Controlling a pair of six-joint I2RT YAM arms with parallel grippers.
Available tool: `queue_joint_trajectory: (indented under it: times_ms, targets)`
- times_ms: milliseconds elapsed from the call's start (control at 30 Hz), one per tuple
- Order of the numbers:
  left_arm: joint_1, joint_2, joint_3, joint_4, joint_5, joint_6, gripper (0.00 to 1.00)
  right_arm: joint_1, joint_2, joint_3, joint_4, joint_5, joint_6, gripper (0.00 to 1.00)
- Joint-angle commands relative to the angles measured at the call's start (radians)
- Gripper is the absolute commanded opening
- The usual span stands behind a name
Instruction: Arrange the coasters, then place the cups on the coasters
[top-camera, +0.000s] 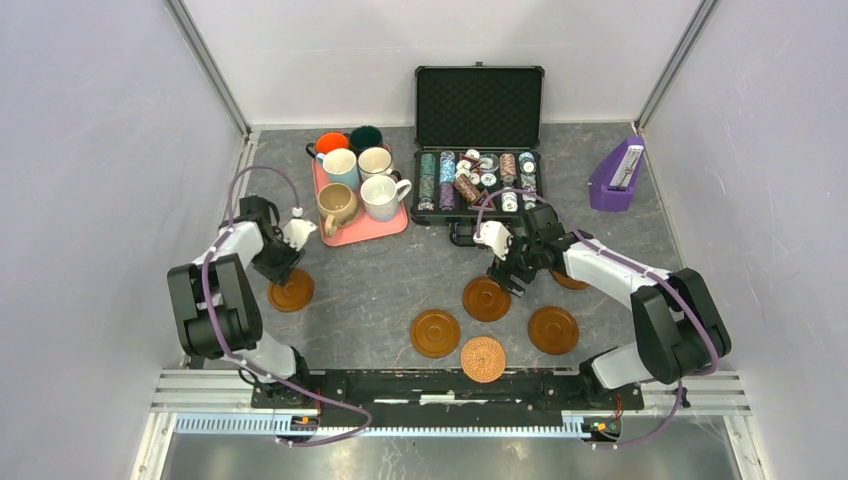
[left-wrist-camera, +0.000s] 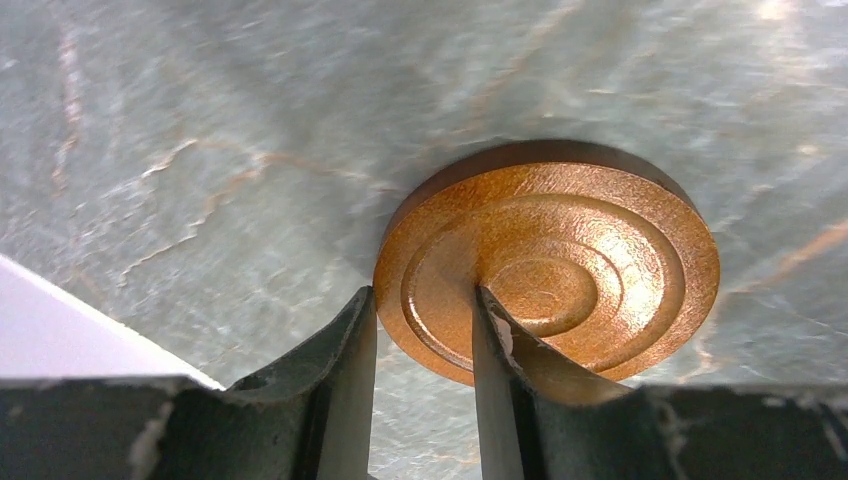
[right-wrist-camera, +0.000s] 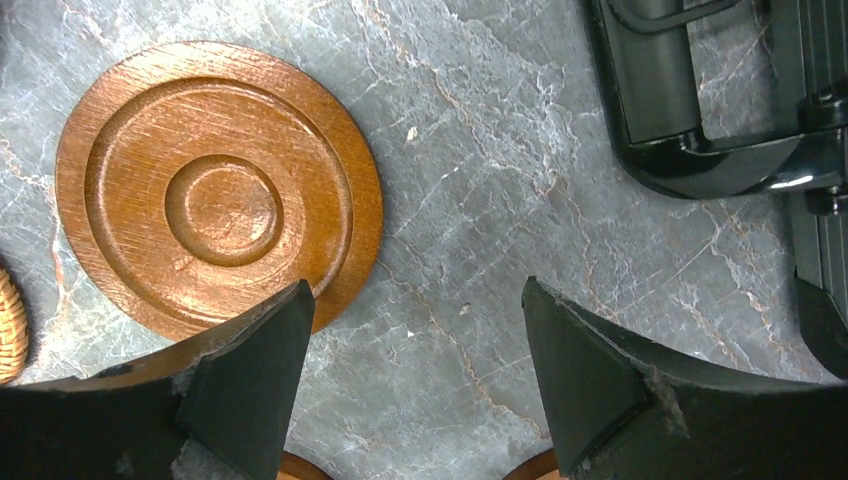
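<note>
Nearest the bases: woven coaster (top-camera: 483, 359), with brown coasters (top-camera: 435, 333) either side. Next back is the centre coaster (top-camera: 487, 298). The right end effector (top-camera: 508, 270) hangs just beside it, released, jaws wide over bare worktop (top-camera: 400, 270). The right arm (top-camera: 610, 268) partly covers a fifth coaster (top-camera: 572, 283). The left end effector (top-camera: 283, 272) is clenched on the left coaster (top-camera: 291, 292), well apart from the others. Far side: six mugs (top-camera: 350, 180) on the pink tray (top-camera: 372, 232), chip case (top-camera: 478, 110), purple holder (top-camera: 612, 178). Left wrist view alone shows the pinch: one finger (left-wrist-camera: 345, 350) outside the rim, the other on top. Right wrist view adds the case handle (right-wrist-camera: 680, 120).
</note>
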Motion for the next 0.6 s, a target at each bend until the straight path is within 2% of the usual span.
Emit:
queue_joint_trajectory:
  times_ms: [0, 100, 167, 333, 467, 567]
  targets:
    - [0.089, 0.095, 0.103, 0.051, -0.040, 0.075, 0.35, 0.017, 0.014, 0.054, 0.027, -0.015, 0.004, 0.83]
    - [0.107, 0.118, 0.148, 0.033, -0.011, 0.059, 0.36, 0.022, 0.017, 0.061, 0.031, -0.012, 0.007, 0.83]
    - [0.106, 0.096, 0.174, 0.002, 0.032, 0.046, 0.41, 0.024, 0.018, 0.070, 0.030, -0.011, 0.008, 0.83]
    - [0.097, -0.017, 0.294, -0.170, 0.202, 0.008, 0.67, 0.024, 0.005, 0.093, 0.003, -0.015, 0.016, 0.85]
    - [0.013, -0.117, 0.298, -0.234, 0.281, 0.008, 0.76, 0.013, -0.005, 0.107, -0.008, -0.013, 0.031, 0.86]
    - [-0.129, -0.181, 0.237, -0.233, 0.299, -0.034, 0.79, 0.001, 0.000, 0.121, -0.016, -0.019, 0.041, 0.86]
